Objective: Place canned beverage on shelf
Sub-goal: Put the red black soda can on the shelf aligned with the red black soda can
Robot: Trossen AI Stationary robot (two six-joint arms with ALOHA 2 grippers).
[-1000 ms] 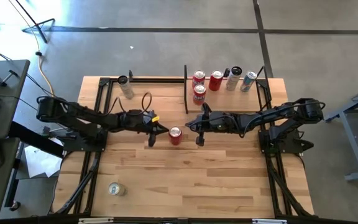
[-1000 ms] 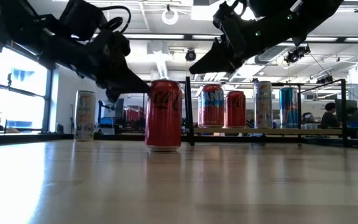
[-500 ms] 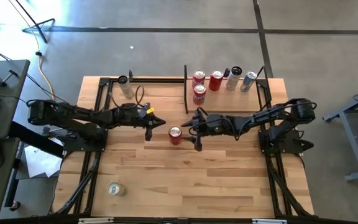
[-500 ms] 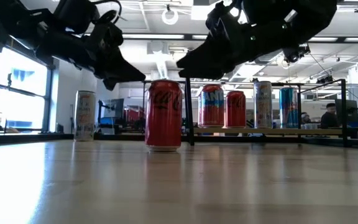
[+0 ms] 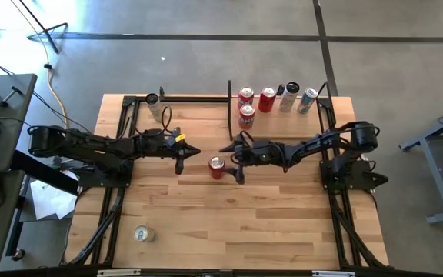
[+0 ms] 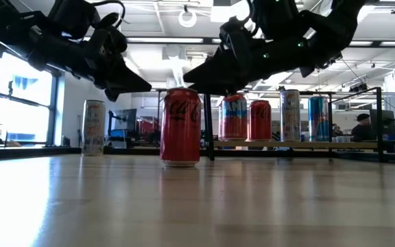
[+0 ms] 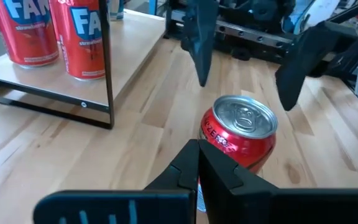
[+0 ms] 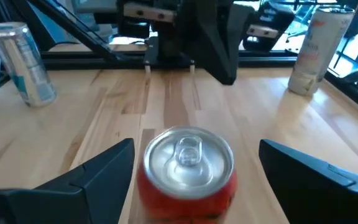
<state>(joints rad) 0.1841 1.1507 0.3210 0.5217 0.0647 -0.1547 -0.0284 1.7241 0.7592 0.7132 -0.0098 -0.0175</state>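
Red can: the red can (image 5: 217,166) stands upright on the wooden table (image 5: 229,223), near the middle. Nothing holds it.
Can from the side: in the low view the red can (image 6: 180,126) stands in front of the shelf, and both arms hang above it.
Right gripper: the right gripper (image 5: 231,160) is just beside the can, on the can's right. Its fingers are wide apart, one on each side of the can, not touching it. In its own wrist view the can top (image 8: 188,152) sits between the two dark fingers (image 8: 98,171).
Left gripper: the left gripper (image 5: 188,151) is near the can on its left side, a little way off. Its fingers are pressed together and hold nothing.
Shelf: the shelf (image 5: 283,115) is at the back of the table, right of the middle. Five cans stand on it, three red (image 5: 246,115) and two pale ones (image 5: 308,100).
Other cans: a pale can (image 5: 154,108) stands at the back left. Another can (image 5: 141,233) is near the front left.
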